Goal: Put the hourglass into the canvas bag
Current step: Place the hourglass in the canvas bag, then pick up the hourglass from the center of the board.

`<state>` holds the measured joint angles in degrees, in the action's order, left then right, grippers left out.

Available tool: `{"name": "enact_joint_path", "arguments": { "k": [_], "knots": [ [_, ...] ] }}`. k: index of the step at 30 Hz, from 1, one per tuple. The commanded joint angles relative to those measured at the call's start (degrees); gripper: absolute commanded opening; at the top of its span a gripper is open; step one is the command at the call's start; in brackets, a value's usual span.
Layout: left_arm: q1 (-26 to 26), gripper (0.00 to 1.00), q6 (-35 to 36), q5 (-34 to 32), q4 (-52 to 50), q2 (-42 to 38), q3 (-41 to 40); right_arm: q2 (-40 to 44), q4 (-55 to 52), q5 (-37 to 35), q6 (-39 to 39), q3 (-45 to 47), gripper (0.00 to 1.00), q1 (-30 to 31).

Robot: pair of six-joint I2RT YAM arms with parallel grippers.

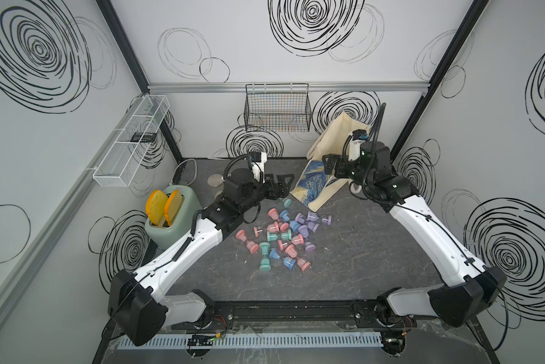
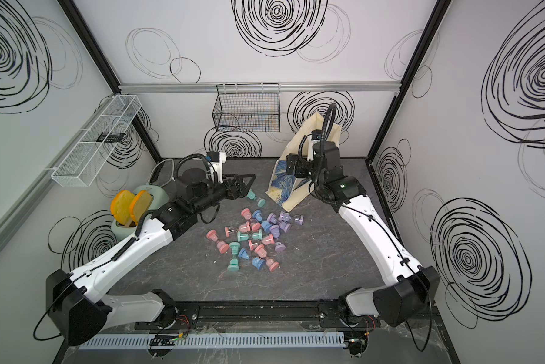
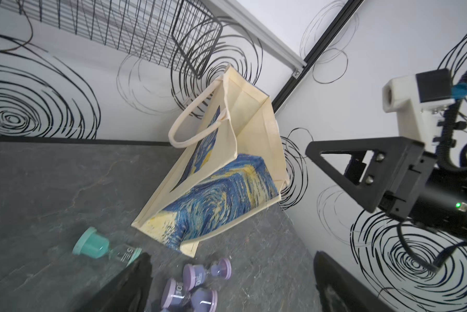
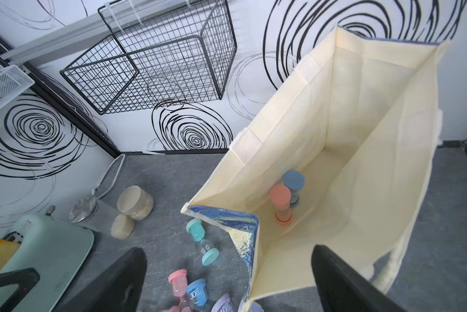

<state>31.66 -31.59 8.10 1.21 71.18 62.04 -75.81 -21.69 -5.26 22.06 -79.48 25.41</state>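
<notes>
Dark marbled worktop (image 1: 359, 252), swirl-print walls | canvas bag (image 4: 375, 121) at 1 o'clock, pink hourglass (image 4: 281, 202) inside beside blue hourglass (image 4: 294, 183) | right gripper (image 4: 228, 250) jaws wide, empty, above its rim; left gripper (image 3: 232, 255) jaws apart, empty | I risk snagging the rim, toppling the bag | bag floor partly hidden

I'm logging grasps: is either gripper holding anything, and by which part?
Nothing is held. The right gripper is open over the canvas bag; the left gripper is open too, beside the teal hourglass.
</notes>
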Motion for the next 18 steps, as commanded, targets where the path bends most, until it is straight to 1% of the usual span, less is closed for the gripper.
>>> {"name": "enact_joint_path", "arguments": {
  "k": [1,3,5,8,10,13,15,17,18],
  "knots": [
    [-1.1,0.96,0.4,-0.7,-3.3,-3.2,-1.1,3.5,3.0,-1.3,7.1,6.5,0.99,2.0],
    [-0.7,0.96,0.6,-0.6,-3.8,-5.1,-3.6,5.4,6.7,-1.8,7.5,12.1,0.99,6.0],
    [-0.8,0.96,0.9,-0.3,-4.0,-6.9,-6.1,5.6,6.7,-6.0,8.4,15.2,1.00,11.5],
    [-1.3,0.96,0.6,-1.4,-5.2,-10.2,-9.3,3.6,3.2,-8.3,10.9,16.7,0.99,16.0],
    [-1.9,0.96,0.7,-1.4,-6.2,-12.5,-10.6,3.0,-1.6,-9.4,14.5,17.3,0.99,18.4],
    [-2.5,0.96,1.4,-3.3,-8.7,-15.5,-11.5,3.5,-0.2,-7.7,15.1,22.6,0.98,22.1],
    [-2.8,0.96,1.5,-2.9,-9.1,-17.0,-12.4,3.6,0.7,-6.1,16.0,26.0,0.96,24.8],
    [-2.8,0.96,1.5,-2.1,-10.5,-17.4,-12.3,3.4,0.5,-6.7,17.6,28.3,0.96,27.2],
    [-2.8,0.96,1.3,-1.7,-11.0,-17.6,-12.4,2.9,0.8,-5.3,18.0,29.4,0.95,28.0]
  ]
}}
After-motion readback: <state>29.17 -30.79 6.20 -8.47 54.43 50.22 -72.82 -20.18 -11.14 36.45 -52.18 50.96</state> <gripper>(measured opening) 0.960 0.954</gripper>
